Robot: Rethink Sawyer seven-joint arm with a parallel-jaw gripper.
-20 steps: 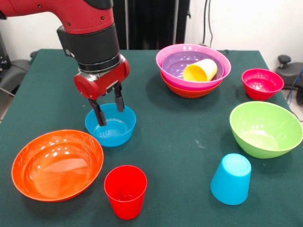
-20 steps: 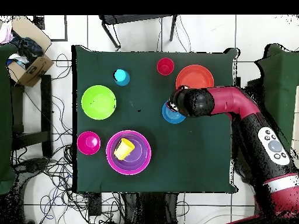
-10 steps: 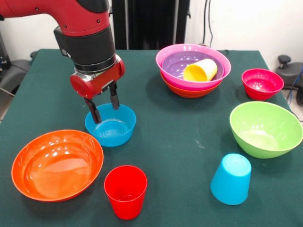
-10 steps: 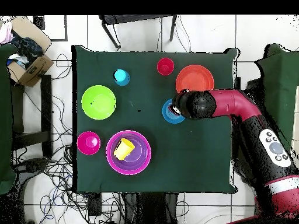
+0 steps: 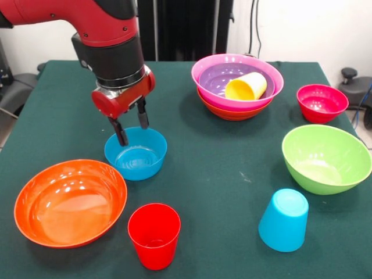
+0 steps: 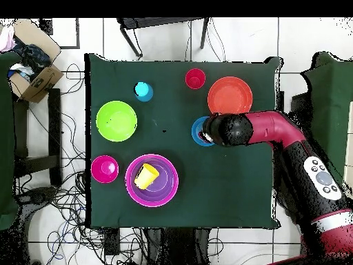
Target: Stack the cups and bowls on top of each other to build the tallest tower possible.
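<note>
two black fingers of the gripper (image 5: 131, 128) hang spread apart, empty, just above the far rim of the small blue bowl (image 5: 136, 153), glossy and round. front view: a yellow cup (image 5: 246, 86) lies tipped in the tower (image 5: 237, 87) of nested purple, magenta and orange bowls. overhead view: the red arm (image 6: 265, 130) covers part of the blue bowl on the green table (image 6: 227, 186); the lime green bowl (image 6: 116, 121) sits well apart.

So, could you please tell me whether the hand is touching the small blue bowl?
Cannot tell. In the front view the open hand hangs at the small blue bowl's far rim, one fingertip overlapping it; the overhead view hides this under the arm.
</note>
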